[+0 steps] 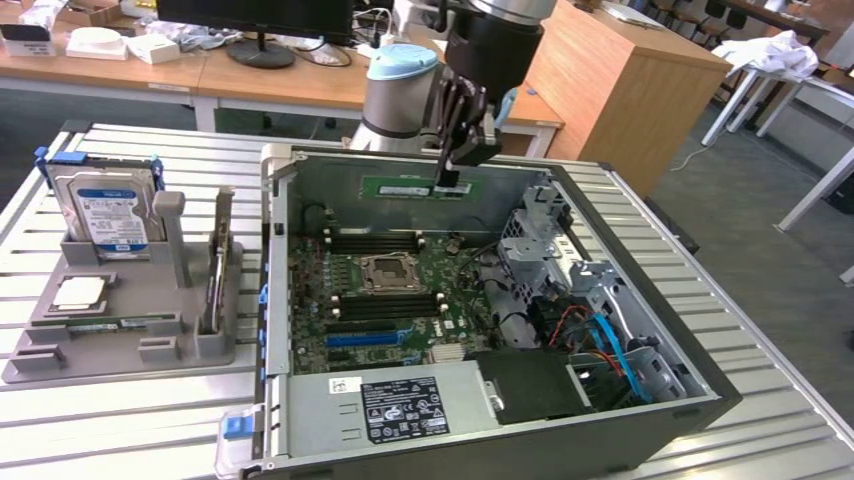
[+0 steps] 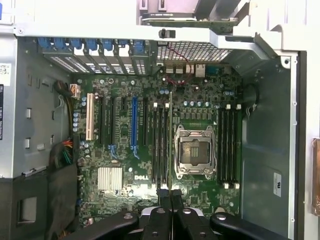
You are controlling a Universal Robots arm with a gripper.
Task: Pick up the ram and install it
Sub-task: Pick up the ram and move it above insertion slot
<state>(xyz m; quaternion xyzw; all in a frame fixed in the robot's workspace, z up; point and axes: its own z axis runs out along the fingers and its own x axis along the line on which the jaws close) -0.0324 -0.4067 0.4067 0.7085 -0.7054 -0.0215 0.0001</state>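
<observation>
Carry step: claw (image 1: 454, 185) is clamping the ram (image 1: 400, 188), holding it above the open case (image 1: 641, 425). Insertion is probably needing alignment over an empty memory slot (image 2: 227, 145).

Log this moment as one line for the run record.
gripper: shut on ram | ram: held level above open computer case, over motherboard | install: not yet seated

A robotics lab in an office-like room: a Universal Robots arm (image 1: 400, 95) stands at a slatted aluminium worktop (image 1: 134, 430) bearing an open Dell tower PC (image 1: 694, 395) (side panel off), with wooden desks (image 1: 120, 75) and a monitor (image 1: 254, 15) behind.
</observation>
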